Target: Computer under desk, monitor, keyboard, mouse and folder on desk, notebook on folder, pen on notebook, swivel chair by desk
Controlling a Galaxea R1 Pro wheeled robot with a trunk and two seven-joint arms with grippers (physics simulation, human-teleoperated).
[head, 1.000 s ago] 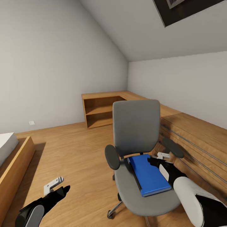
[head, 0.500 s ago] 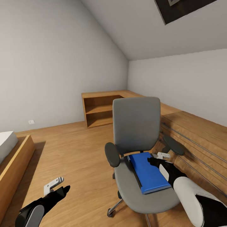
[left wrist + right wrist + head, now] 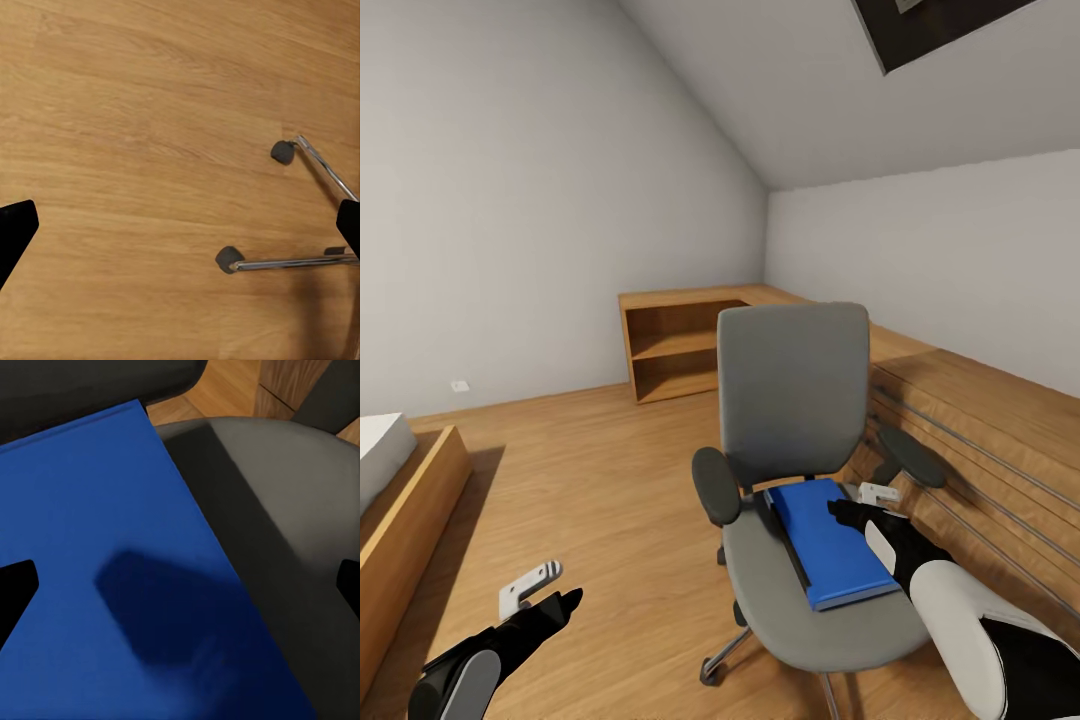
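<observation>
Folder (image 3: 828,545) lies flat on swivel chair (image 3: 796,420) seat, slightly askew. Your right gripper (image 3: 857,508) hangs over its right edge, jaws spread wide, empty, likely set for a pickup. Left gripper (image 3: 545,590) idles over wood floor (image 3: 600,480), jaws wide, empty.

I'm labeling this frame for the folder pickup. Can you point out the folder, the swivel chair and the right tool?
folder (image 3: 830,545), head view, middle of its blue cover.
swivel chair (image 3: 792,390), head view, grey backrest.
right tool (image 3: 857,504), head view, midway between its fingertips.

Low wooden shelving (image 3: 680,350) lines the walls; perhaps a bed (image 3: 390,480) opposite.
</observation>
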